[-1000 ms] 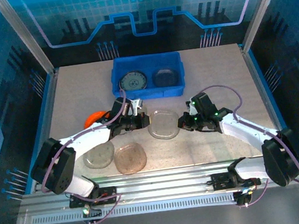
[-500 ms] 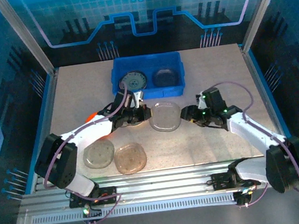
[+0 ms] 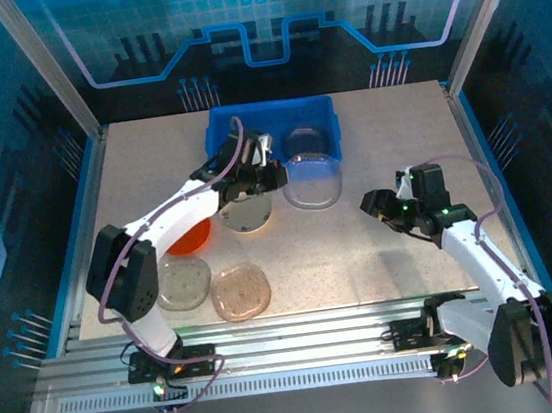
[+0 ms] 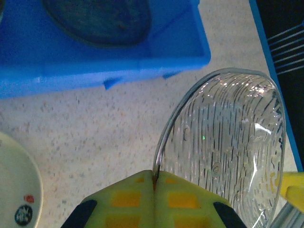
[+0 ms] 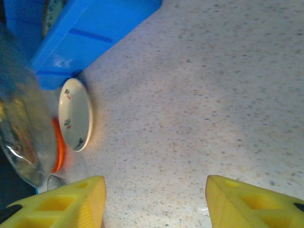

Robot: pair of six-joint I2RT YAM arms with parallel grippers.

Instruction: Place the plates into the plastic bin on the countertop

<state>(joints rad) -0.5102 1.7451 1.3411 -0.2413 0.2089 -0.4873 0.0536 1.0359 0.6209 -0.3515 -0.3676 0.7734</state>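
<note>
Since a second ago: left gripper [image 4: 154, 179] has taken the clear glass plate [image 4: 228, 142] over from the right gripper in the air and carried it to the plastic bin [image 4: 71, 61]; right gripper [image 5: 154, 199] has backed off to the right, jaws apart, nothing between them. Left fingers clamped tight on the plate's near rim, so it hangs tilted just outside the bin's front wall; looks like an edge grip to tip it in over the wall. Plate is a transparent rounded square, finely ribbed, some glare. Dark plate [image 3: 305, 142] already in the bin; cream plate [image 3: 247, 213], orange plate [image 3: 191, 239], pale glass plate [image 3: 183, 283] and brownish glass plate [image 3: 241, 291] on the countertop, not yet moved.
</note>
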